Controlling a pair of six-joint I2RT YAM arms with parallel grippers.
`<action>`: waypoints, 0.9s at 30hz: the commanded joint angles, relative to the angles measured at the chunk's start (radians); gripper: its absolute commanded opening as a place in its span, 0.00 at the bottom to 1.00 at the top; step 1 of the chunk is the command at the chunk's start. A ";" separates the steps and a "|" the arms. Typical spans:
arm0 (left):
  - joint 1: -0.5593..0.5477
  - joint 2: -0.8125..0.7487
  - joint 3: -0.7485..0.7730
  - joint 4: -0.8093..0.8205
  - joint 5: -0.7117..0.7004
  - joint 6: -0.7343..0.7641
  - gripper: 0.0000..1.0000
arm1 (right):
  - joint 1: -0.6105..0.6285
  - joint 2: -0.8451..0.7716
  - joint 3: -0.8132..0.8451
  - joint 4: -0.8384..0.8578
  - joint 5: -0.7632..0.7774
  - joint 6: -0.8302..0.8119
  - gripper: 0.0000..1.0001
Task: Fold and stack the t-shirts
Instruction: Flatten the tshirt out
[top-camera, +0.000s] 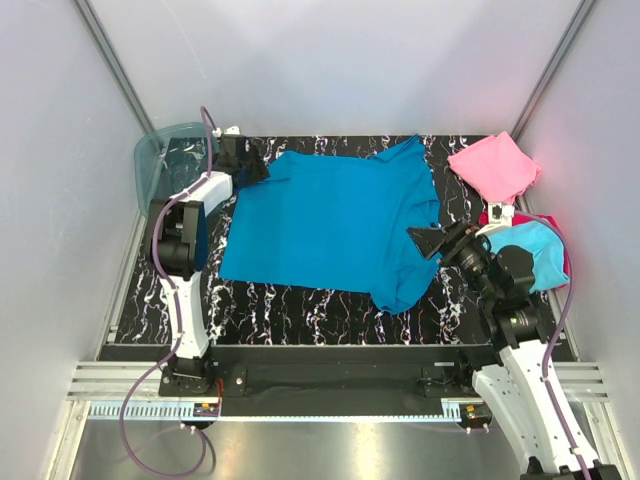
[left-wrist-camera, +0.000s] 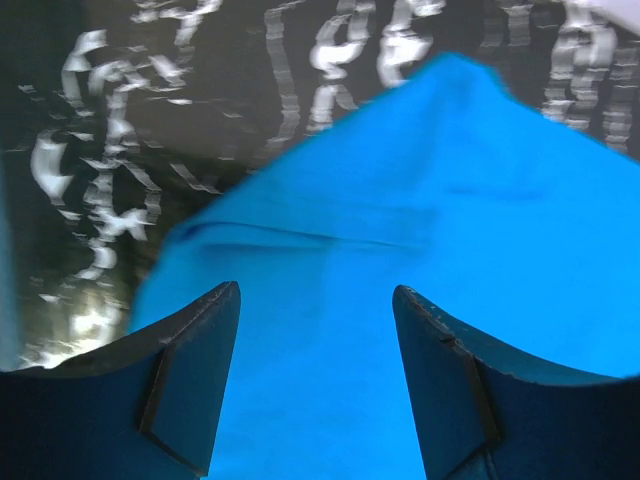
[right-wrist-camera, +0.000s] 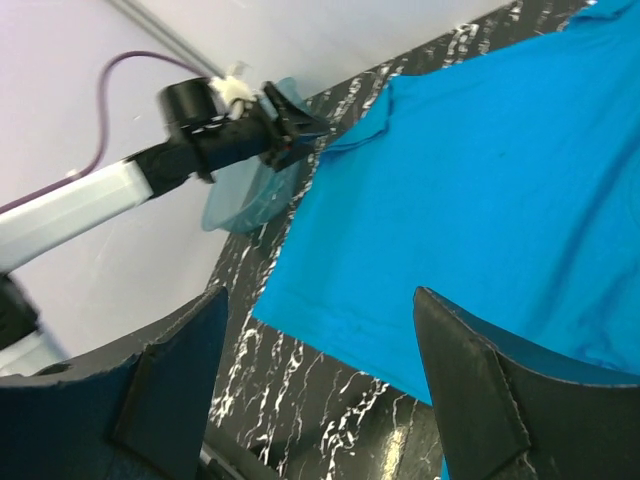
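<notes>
the large teal-blue t-shirt (top-camera: 335, 225) lies spread flat across the middle of the black marbled table (top-camera: 300, 310). the left gripper (top-camera: 252, 168) is at its upper-left corner, jaws spread, pinching nothing. the right gripper (top-camera: 428, 241) is at the shirt's right edge, jaws spread too. a folded pink t-shirt (top-camera: 493, 165) lies at upper right, with a cyan t-shirt (top-camera: 545, 250) below it.

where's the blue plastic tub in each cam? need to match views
Top external: tub in the upper left, at the far-left corner of the table.
Left wrist: not identifiable in it.
Right wrist: tub left of centre, just past the corner of the shirt.
Shared landmark: the teal-blue t-shirt, spread out and seen in all three views.
</notes>
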 joint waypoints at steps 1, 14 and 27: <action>0.037 0.040 0.066 -0.072 0.037 0.053 0.67 | 0.014 -0.035 -0.019 -0.013 -0.037 -0.002 0.81; 0.146 -0.007 0.040 -0.184 0.019 0.067 0.65 | 0.014 -0.001 -0.015 0.019 -0.030 -0.009 0.81; 0.221 -0.055 0.020 -0.207 -0.020 0.096 0.66 | 0.016 -0.005 -0.044 0.019 -0.033 -0.012 0.80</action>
